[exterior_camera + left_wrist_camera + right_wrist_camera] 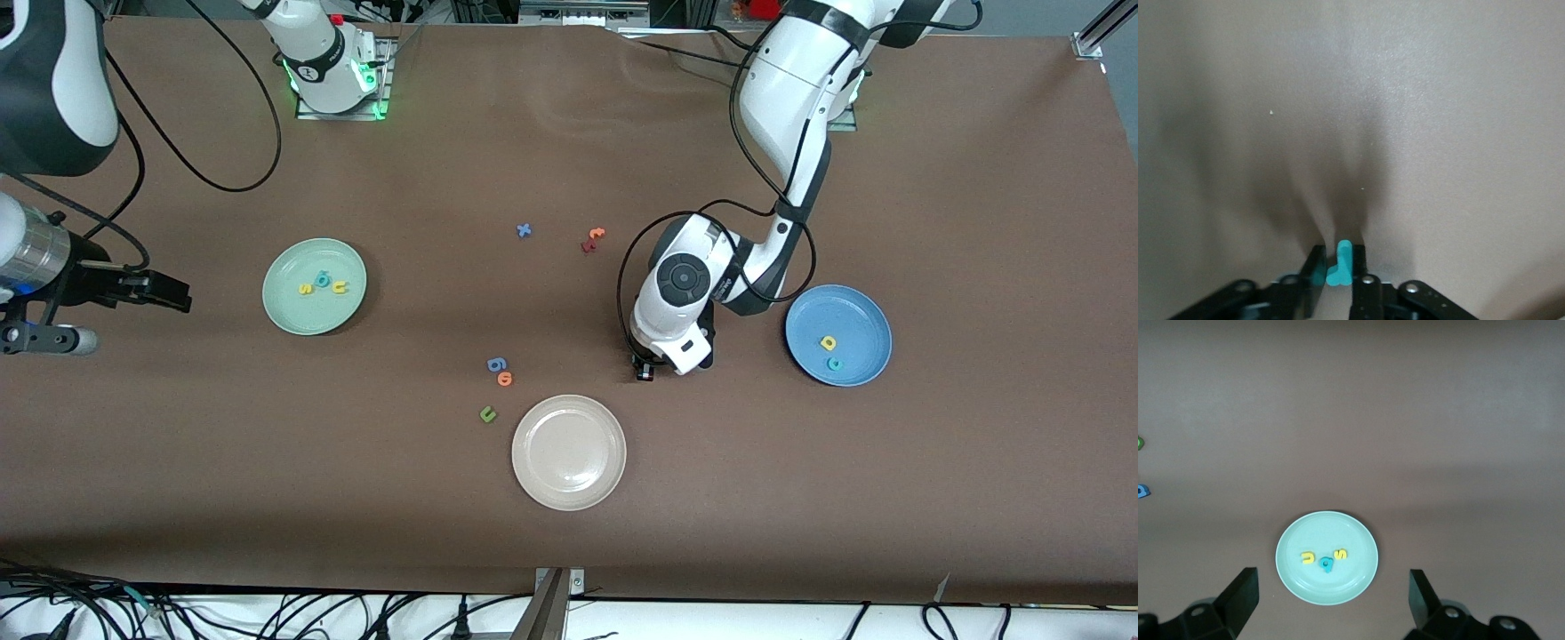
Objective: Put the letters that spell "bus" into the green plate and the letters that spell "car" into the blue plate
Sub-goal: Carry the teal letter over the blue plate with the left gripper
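- Brown matte table (pixel 569 533) carries everything, with a round beige-white plate (pixel 569 452) as the landmark, nearest the front camera
- Round pale mint-green plate (pixel 314 285) lies toward the right arm's end from the beige plate and farther from the camera; it holds the small teal foam "b" (pixel 323 279), yellow foam "u" (pixel 340 286) and yellow foam "s" (pixel 305 289), so "bus" looks complete
- Round medium-blue plate (pixel 838 334) lies toward the left arm's end from the beige plate; in it lie the yellow foam "a" (pixel 829 342) and teal foam "c" (pixel 834 363), so one letter of "car" is missing
- Left gripper (pixel 645 372) is down at the table between the beige plate and the blue plate, its fingers pinched together on the teal foam "r" (pixel 1341 264), probably to carry it to the blue plate
- Right gripper (pixel 173 293) waits with fingers spread wide and nothing in them, off the green plate's edge
- Blue foam "g" (pixel 496 364), orange foam "o" (pixel 505 379) and green foam "u" (pixel 487 413) sit just beside the beige plate as distractors; a blue foam "x" (pixel 597 235) lies farther from the camera
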You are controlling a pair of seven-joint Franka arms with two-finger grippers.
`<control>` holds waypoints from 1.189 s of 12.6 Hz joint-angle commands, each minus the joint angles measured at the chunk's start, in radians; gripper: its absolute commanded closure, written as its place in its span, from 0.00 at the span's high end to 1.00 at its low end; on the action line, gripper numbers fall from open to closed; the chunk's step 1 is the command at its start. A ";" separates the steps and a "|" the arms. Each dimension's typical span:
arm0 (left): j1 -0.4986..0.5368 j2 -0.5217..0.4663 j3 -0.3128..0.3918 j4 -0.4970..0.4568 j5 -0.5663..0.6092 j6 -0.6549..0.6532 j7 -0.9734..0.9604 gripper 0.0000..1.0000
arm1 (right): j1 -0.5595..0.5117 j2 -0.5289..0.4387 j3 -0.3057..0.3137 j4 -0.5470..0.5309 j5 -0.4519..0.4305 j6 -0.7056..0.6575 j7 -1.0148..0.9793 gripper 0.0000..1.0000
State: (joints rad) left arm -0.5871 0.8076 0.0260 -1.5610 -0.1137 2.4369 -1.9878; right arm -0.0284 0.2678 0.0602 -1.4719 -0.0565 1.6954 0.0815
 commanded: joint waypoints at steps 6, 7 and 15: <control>-0.002 0.012 0.009 0.077 0.129 -0.178 0.071 0.01 | -0.012 -0.051 0.016 -0.084 -0.008 0.041 0.006 1.00; 0.001 0.010 0.009 0.103 0.131 -0.259 0.169 0.00 | -0.010 -0.042 0.017 -0.084 -0.008 0.040 0.007 1.00; 0.176 -0.080 0.006 0.150 0.128 -0.764 1.271 0.00 | -0.016 -0.039 0.017 -0.073 -0.009 0.040 -0.002 1.00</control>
State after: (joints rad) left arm -0.4739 0.7753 0.0410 -1.4044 -0.0086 1.7632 -0.9890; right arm -0.0292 0.2427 0.0631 -1.5365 -0.0565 1.7333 0.0819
